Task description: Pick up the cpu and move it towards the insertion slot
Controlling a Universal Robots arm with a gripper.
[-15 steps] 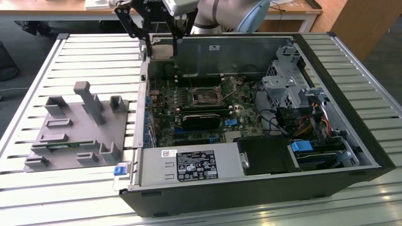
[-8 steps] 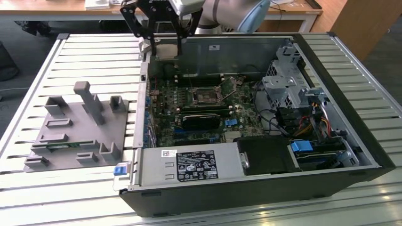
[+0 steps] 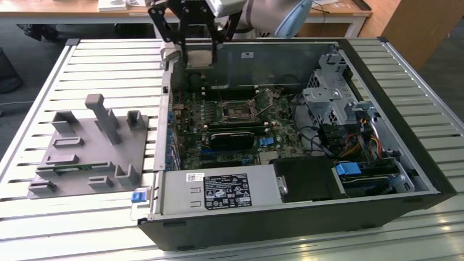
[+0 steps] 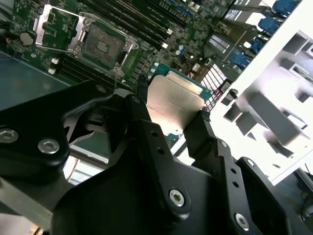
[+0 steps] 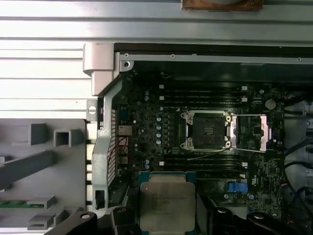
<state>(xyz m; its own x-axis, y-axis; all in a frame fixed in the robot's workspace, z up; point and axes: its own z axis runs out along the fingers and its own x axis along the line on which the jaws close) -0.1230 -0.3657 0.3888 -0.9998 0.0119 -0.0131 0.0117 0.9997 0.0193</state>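
I find no print that I can read with confidence. A black label with white markings and a small white sticker sit on the power supply (image 3: pixel 217 191); the characters do not resolve. A small white sticker is on the case wall (image 3: pixel 247 54). In the first wrist view, faint lines of marking cross the cpu (image 5: pixel 167 199) lid, also illegible.

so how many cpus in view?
1. The cpu is clamped between the gripper fingers, held above the open case, short of the insertion slot. Others may be hidden.

Open insertion slot (image 5: pixel 208 130), unobstructed above
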